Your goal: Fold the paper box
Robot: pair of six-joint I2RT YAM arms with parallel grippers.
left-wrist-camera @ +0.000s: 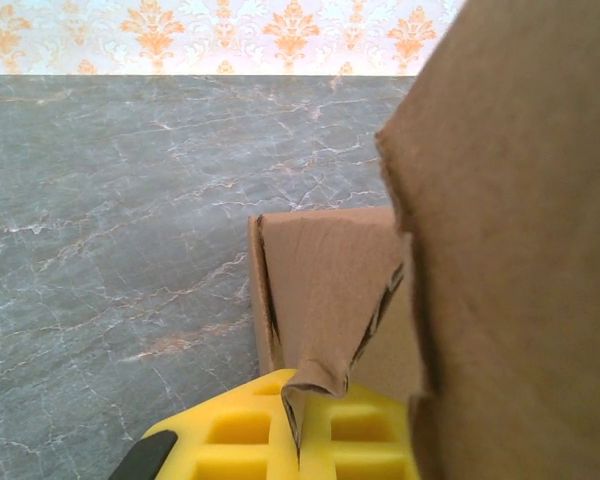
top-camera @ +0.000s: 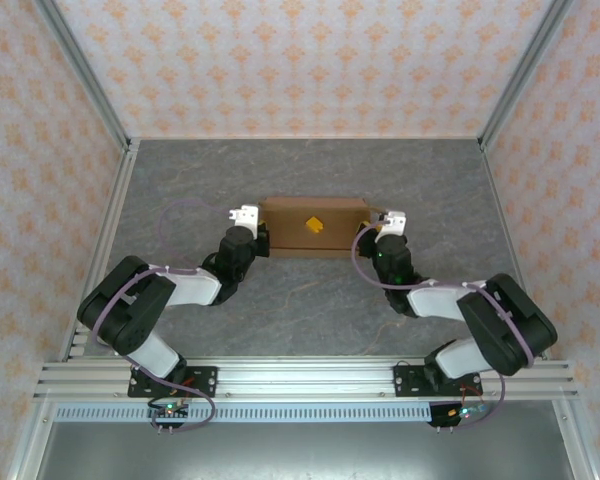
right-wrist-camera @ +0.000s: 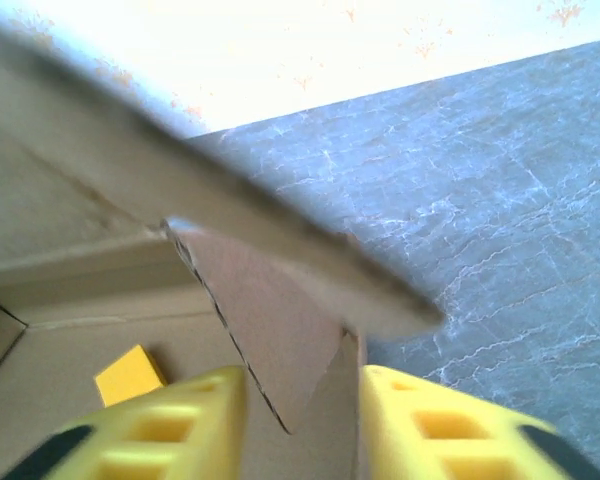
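Small orange block [top-camera: 314, 225], grey marbled tabletop [top-camera: 310, 170], orange-patterned walls [top-camera: 310, 60], aluminium rails [top-camera: 310, 378] along the near edge.

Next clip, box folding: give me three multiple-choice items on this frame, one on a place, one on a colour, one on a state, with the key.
1. The small block lies: A in front of the box; B inside it; C behind it.
2. The box is: A white; B green; C brown.
3. The fingers of the right tool are: A apart, around a flap; B shut on the block; C shut on nothing.
Key: B, the top view shows it on the box floor; C, plain brown cardboard in every view; A, the wrist view shows the fingers standing apart with the flap between them.
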